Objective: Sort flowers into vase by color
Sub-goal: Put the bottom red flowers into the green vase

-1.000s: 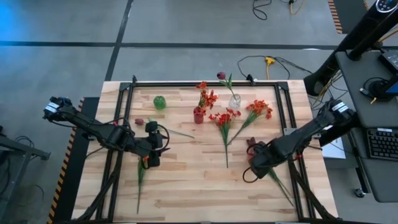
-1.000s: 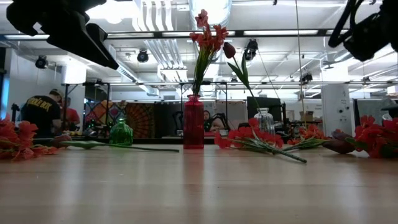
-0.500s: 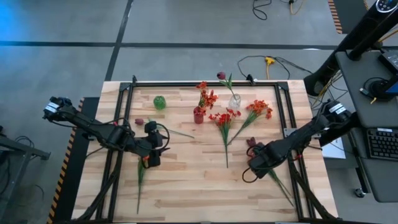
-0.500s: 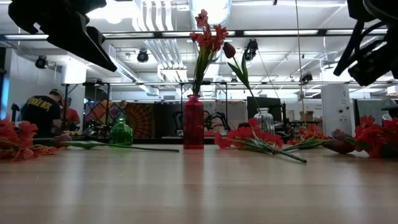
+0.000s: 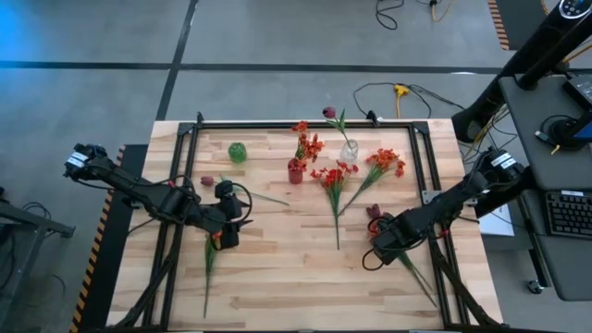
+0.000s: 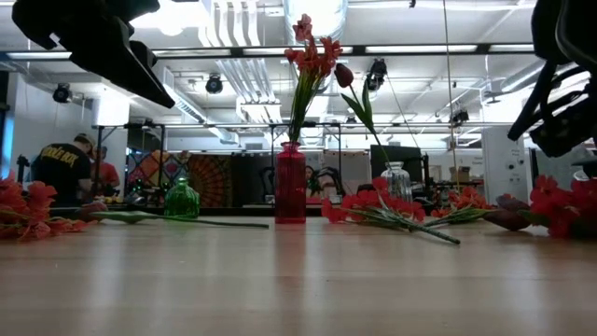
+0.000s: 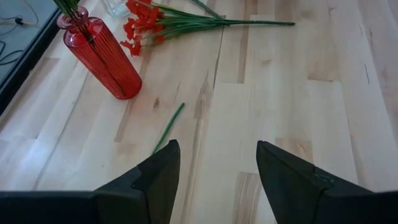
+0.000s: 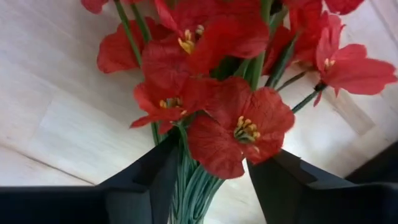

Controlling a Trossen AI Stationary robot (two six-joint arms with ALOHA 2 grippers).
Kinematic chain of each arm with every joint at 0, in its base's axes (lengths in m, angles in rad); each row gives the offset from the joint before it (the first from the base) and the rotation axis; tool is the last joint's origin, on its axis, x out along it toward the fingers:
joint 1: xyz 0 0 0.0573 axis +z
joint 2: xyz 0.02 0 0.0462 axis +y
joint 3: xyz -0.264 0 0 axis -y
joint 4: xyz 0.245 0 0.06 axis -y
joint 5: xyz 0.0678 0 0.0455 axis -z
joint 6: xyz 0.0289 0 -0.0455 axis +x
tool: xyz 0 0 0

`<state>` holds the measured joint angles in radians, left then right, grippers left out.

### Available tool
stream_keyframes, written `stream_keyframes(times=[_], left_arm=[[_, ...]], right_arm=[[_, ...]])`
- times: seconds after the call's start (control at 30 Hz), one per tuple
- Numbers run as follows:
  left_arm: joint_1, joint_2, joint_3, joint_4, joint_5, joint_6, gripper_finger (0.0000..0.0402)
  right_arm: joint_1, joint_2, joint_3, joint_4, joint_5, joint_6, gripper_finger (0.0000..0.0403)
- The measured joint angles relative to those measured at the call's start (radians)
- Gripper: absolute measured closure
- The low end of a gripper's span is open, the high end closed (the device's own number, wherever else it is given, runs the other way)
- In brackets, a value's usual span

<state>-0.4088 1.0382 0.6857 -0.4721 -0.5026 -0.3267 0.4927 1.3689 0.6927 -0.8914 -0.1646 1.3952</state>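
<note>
Your tabletop [image 5: 277, 268] is pale wood planking with visible grain and seams, edged by a black metal frame. On it stand three vases: a ribbed red glass vase [image 5: 295, 171] holding a tall orange-red spray [image 5: 306, 142], a small clear glass vase [image 5: 350, 151] with one dark maroon bloom [image 5: 328, 112] on a leafy stalk, and a squat green glass vase [image 5: 238, 153] with nothing in it.

The flowers are artificial, with thin green plastic stalks and crinkled cloth-like petals. Two red bunches lie flat near the middle of the tabletop: one [image 5: 333, 176] just beside the red vase and one [image 5: 385, 162] farther toward the right arm, their stalks crossing. A maroon-tipped stem [image 5: 209, 181] lies near the left arm, and another green stem [image 5: 209, 264] stretches toward the front edge.

Your right gripper [image 5: 381, 240] is down over a red bunch [image 8: 217, 93] at the right side of the tabletop. Its dark fingers [image 8: 152, 180] stand on either side of the gathered green stalks, and you cannot tell whether they press on them. The petals there are broad and ruffled, with yellow centres.

Your left gripper [image 7: 217, 168] hangs above bare wood, its fingers [image 7: 158, 177] apart and empty, with a green stem end [image 7: 168, 127] just ahead.

Beyond the tabletop you see a grey concrete floor with cables, and in the low view a workshop with ceiling lights and a person [image 6: 61, 168] in a dark shirt.
</note>
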Motion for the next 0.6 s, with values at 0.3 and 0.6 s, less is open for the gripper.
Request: stream_keyframes(times=[0.3,0.6], left_arm=[[0.0,0.0,0.0,0.0,0.0,0.0,0.0207],[0.0,0.0,0.0,0.0,0.0,0.0,0.0207]], right_arm=[[0.0,0.0,0.006,0.0,-0.025,-0.001,0.0315],[0.0,-0.013,0.046,-0.06,-0.054,-0.008,0.0386]])
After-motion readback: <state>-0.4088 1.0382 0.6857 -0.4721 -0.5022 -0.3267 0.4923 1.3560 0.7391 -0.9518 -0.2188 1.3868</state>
